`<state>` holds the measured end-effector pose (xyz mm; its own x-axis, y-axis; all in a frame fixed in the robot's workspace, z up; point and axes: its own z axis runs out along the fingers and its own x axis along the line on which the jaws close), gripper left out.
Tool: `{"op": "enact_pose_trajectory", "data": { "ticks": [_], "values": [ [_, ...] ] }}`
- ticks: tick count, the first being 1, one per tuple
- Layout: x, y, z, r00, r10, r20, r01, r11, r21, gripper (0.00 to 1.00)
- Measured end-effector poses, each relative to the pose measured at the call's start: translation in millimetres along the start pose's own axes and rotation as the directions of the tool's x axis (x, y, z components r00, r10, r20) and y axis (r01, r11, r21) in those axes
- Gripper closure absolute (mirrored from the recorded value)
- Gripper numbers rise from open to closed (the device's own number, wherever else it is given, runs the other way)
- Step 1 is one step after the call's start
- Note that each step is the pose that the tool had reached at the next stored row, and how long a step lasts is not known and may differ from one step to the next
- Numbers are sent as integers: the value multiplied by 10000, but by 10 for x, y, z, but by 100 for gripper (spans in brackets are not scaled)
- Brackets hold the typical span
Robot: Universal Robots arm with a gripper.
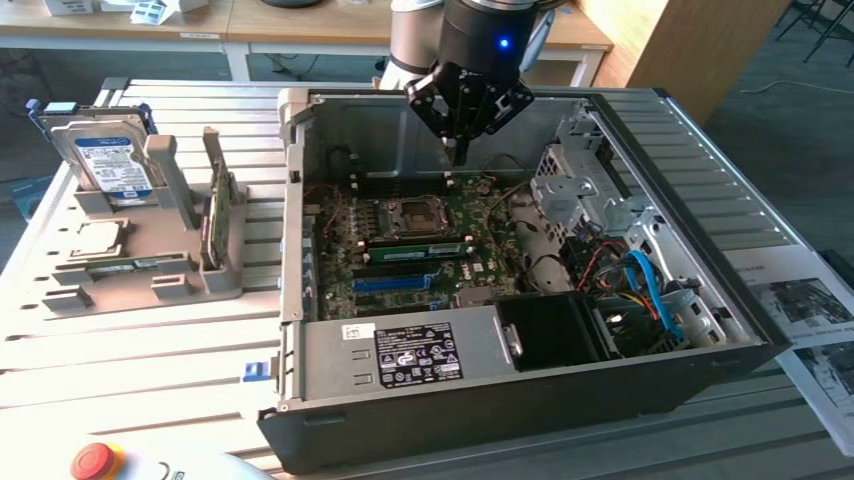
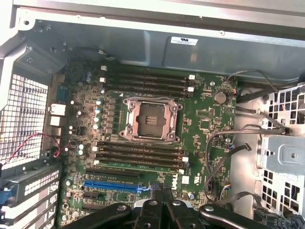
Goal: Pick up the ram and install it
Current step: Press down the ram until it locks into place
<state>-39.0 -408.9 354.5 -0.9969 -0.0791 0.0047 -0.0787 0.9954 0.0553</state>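
Pressed together with nothing between its fingers, the hand [image 2: 160, 192] sits closest to the wrist camera, its black linkage spreading out below the joined tips. In the exterior view the hand [image 1: 458, 153] hangs over the rear part of the open computer case [image 1: 694, 375], tips pointing down, above the motherboard [image 1: 400, 262] and not touching it.

Inside the case, the motherboard lies flat on the case floor. Its square socket [image 2: 150, 119] stands open and bare in the middle, with a bank of long dark memory slots [image 2: 143, 82] on the side toward the case's rear wall and a second bank [image 2: 140, 153] on the opposite side. A blue slot [image 2: 112, 184] lies further toward the case front. A grey power supply with a black label [image 1: 418, 353] fills the near corner of the case, and a tangle of blue, red and orange cables [image 1: 647, 290] sits at the case's end on the exterior view's right.

One ram stick is in a memory slot inside the case; the other is outside the case, on the exterior view's left and well apart from the hand. It stands on its long edge in a grey holder [image 1: 220, 285] on the slatted surface [image 1: 134, 360]. The same holder carries an upright hard drive [image 1: 107, 162], a square processor chip [image 1: 91, 238] and a taller green card beside the case's wall. A red button [image 1: 96, 460] sits on the surface off the case's near corner, on the exterior view's left.
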Motion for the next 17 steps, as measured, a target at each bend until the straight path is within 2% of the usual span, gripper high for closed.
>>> {"op": "enact_pose_trajectory", "data": {
  "ticks": [1, 2, 4, 5, 11, 13, 17],
  "values": [
    [0, 0, 0, 10000, -1, -1, 1, 10000, 0, 89],
    [0, -2, -1, 10000, -2, -2, 2, 10000, -41, 89],
    [-1, -2, 0, 10000, -3, -2, 3, 9999, -163, 89],
    [0, -1, 0, 10000, -2, -5, 1, 9998, -179, 89],
    [0, -2, -1, 10000, -3, -6, 3, 9998, -186, 89],
    [2, -2, -1, 10000, -2, -1, 2, 9997, -240, 89],
    [1, -1, 0, 10000, -2, -4, 2, 9996, -273, 89]
  ]
}}
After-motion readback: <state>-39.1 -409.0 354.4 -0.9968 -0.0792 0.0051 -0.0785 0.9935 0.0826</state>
